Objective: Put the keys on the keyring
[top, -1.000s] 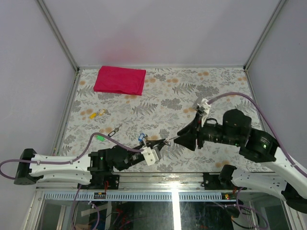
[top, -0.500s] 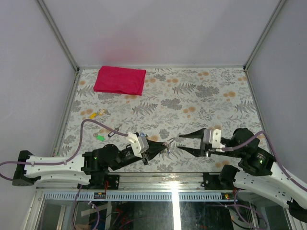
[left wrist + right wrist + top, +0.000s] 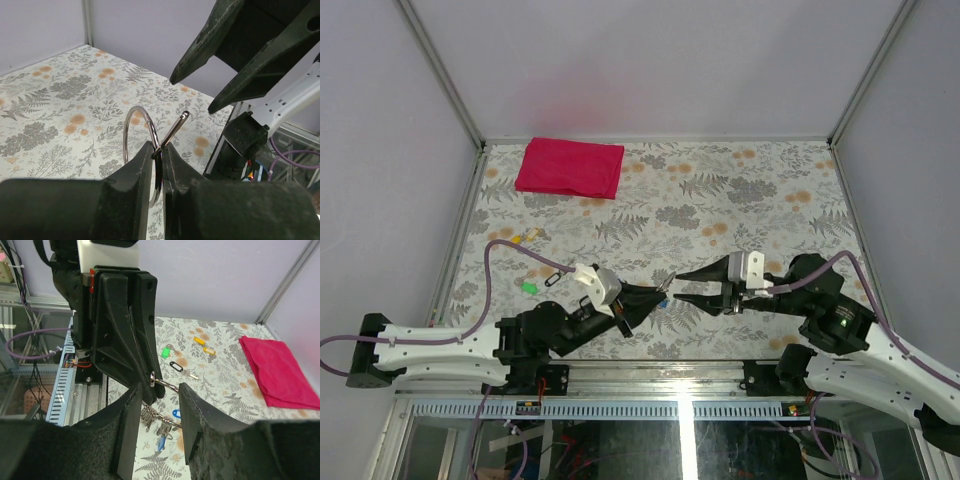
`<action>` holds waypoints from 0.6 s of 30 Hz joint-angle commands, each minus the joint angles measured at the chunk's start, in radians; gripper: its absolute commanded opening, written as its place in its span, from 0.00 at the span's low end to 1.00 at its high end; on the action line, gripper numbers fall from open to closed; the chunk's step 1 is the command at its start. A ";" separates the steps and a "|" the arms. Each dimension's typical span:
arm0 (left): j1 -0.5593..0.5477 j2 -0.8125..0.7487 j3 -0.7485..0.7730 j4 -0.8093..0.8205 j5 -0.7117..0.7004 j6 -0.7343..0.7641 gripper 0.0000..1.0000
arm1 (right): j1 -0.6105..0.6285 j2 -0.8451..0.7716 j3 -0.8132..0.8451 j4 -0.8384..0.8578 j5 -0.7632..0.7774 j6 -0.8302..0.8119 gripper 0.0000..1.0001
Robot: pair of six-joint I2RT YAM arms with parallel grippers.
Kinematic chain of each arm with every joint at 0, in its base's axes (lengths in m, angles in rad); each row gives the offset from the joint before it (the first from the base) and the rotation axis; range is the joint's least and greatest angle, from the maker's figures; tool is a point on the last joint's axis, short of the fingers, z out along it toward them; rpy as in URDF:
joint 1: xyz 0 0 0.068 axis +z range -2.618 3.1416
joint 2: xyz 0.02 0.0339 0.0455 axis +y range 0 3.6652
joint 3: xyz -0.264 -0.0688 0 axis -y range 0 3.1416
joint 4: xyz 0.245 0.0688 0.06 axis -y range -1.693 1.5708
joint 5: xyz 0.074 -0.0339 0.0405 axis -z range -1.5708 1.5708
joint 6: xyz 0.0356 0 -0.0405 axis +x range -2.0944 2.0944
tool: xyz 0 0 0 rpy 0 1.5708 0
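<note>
**Top external view.** Locate the left gripper (image 3: 659, 294) toward 6 o'clock on the table (image 3: 770, 190), clamped shut on the keyring (image 3: 667, 287). Find the right gripper (image 3: 678, 286) at 3 o'clock of that ring, jaws apart and tips just beside the wire. Disregard the red cloth (image 3: 570, 167) at 11 o'clock and the green tag (image 3: 529, 287) at 8 o'clock.

**Left wrist view.** Confirm the pinch: both left fingers pressed together on the ring's lower arc. Note the loop rising upright toward 12 o'clock and a wire end sprung away toward 1 o'clock. Check the right fingers at 2 o'clock: spread, apart from the ring, holding nothing.

**Right wrist view.** Find the ring in the gap between the spread right fingers, gripped from 12 o'clock by the left pincer. Note the keys below it at 6 o'clock. Look for the keys (image 3: 161, 442) as two blue heads there. Cannot tell whether threaded on or lying on the table beneath.

**Progress.** Treat the ring as lifted, held firm and presented. Treat threading as not yet done. Remaining, by judgement: take the ring over with the right gripper as the left lets go, then feed each blue key along the coil.
</note>
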 commanded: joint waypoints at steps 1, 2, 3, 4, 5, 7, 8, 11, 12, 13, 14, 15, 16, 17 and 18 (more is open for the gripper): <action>-0.007 0.013 0.010 0.121 -0.080 0.000 0.00 | -0.004 0.012 0.024 0.102 0.039 0.101 0.42; -0.006 0.016 0.014 0.117 -0.084 0.000 0.01 | -0.004 0.013 0.021 0.110 0.035 0.106 0.42; -0.006 0.019 0.017 0.113 -0.085 0.000 0.01 | -0.004 0.017 0.020 0.114 0.033 0.108 0.42; -0.008 0.020 0.019 0.111 -0.085 0.000 0.01 | -0.004 0.020 0.020 0.116 0.032 0.110 0.42; -0.007 0.021 0.019 0.111 -0.086 0.000 0.01 | -0.003 0.025 0.020 0.117 0.030 0.111 0.42; -0.008 0.023 0.020 0.111 -0.086 0.000 0.01 | -0.004 0.036 0.021 0.117 0.026 0.112 0.41; -0.007 0.023 0.021 0.109 -0.087 0.000 0.01 | -0.003 0.046 0.023 0.115 0.021 0.112 0.41; -0.007 0.024 0.024 0.109 -0.092 0.000 0.01 | -0.004 0.063 0.020 0.115 0.006 0.110 0.40; -0.006 0.024 0.024 0.108 -0.092 0.001 0.01 | -0.004 0.068 0.018 0.119 0.005 0.111 0.40; -0.006 0.023 0.024 0.107 -0.092 0.001 0.01 | -0.003 0.071 0.015 0.123 0.005 0.112 0.40; -0.008 0.021 0.024 0.106 -0.093 0.000 0.01 | -0.004 0.073 0.013 0.126 0.005 0.114 0.40; -0.008 0.020 0.023 0.105 -0.095 -0.001 0.01 | -0.004 0.076 0.011 0.130 0.002 0.117 0.39; -0.006 0.019 0.023 0.105 -0.097 -0.002 0.01 | -0.004 0.079 0.008 0.134 0.000 0.121 0.38; -0.007 0.018 0.023 0.104 -0.099 -0.001 0.01 | -0.004 0.080 0.007 0.138 -0.001 0.123 0.38; -0.006 0.018 0.023 0.103 -0.100 -0.001 0.01 | -0.004 0.083 0.006 0.141 -0.002 0.123 0.37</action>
